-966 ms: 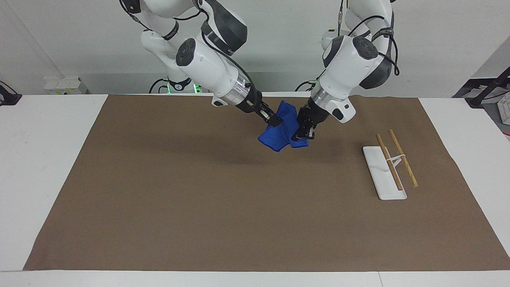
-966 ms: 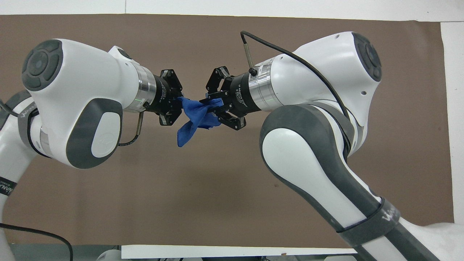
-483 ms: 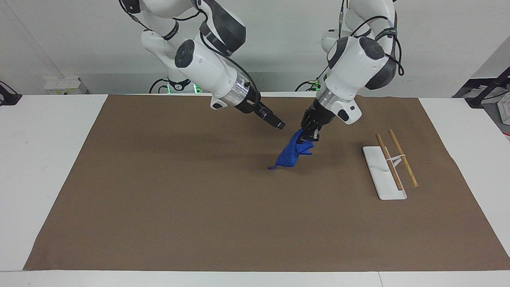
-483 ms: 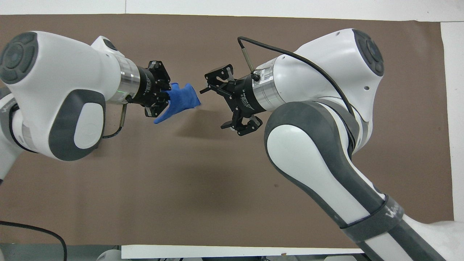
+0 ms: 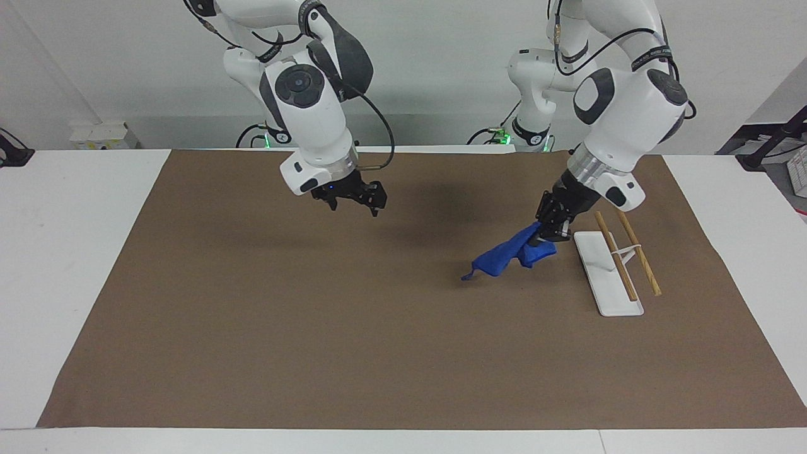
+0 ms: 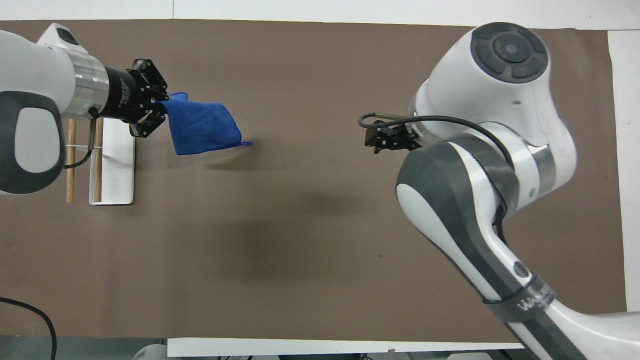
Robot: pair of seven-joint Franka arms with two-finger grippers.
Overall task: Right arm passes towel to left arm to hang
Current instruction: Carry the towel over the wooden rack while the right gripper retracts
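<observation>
Beside the rack (image 5: 608,272), the left gripper (image 5: 547,230) pinches the towel (image 5: 512,255), trailing lengthwise toward the right arm's end.

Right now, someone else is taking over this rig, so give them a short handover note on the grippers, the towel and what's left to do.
Left gripper: shut on the towel, holding it in the air by one corner next to the rack, with the rest of the cloth trailing out toward the middle of the mat.
Right gripper: open, holding nothing, up over the mat toward the right arm's end, moving away.
Done: the pass, since the towel is only in the left gripper.
Left: drape the towel over the rack's wooden rods and let go.
</observation>
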